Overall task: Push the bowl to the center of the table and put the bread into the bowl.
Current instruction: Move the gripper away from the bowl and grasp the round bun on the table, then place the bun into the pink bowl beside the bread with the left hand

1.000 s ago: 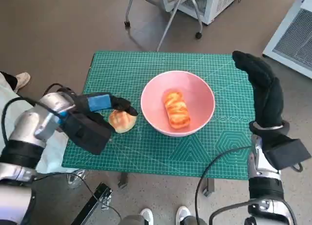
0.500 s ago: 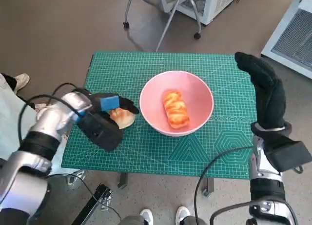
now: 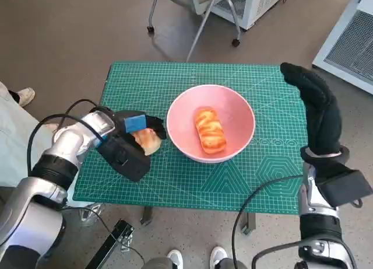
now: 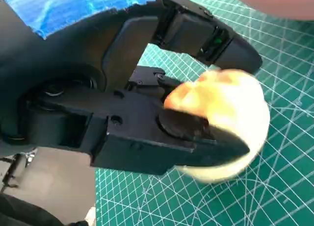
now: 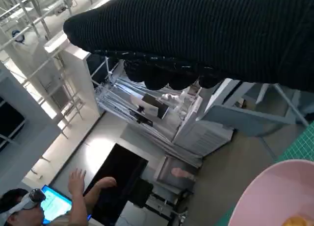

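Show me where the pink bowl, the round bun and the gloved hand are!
pink bowl (image 3: 182,107): head view, bare inner wall.
round bun (image 4: 230,96): left wrist view, its top.
right hand (image 3: 317,108): head view, glove's middle.

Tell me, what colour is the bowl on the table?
The bowl is pale pink, inside and out; the head view shows it best.

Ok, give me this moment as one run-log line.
left hand: gripping round bun on mat beside bowl | right hand: raised, open, holding nothing | pink bowl: mid-table, striped bread inside

One pink bowl (image 3: 210,123), two pieces of bread (image 3: 210,130) (image 3: 148,140), and one green table (image 3: 192,76).
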